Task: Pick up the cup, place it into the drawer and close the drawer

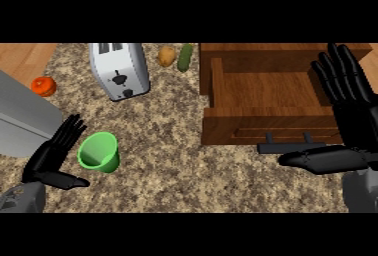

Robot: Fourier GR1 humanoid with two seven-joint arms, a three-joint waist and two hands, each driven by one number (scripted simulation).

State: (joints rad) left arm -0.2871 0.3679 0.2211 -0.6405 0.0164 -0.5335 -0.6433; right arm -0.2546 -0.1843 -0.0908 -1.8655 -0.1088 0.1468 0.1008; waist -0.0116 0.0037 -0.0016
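Green cup [99, 151] upright on the speckled surface [170, 165], just right of the left hand [53, 157], fingers straight and spread, thumb out, nothing held. Right hand [347, 120] likewise open, over the right side of the open wooden drawer [258, 92]. Toaster [118, 70], potato [167, 56], cucumber [184, 57] and an orange fruit [44, 86] farther back.

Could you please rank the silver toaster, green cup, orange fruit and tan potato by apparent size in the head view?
1. Silver toaster
2. Green cup
3. Round orange fruit and tan potato look alike, so unranked.
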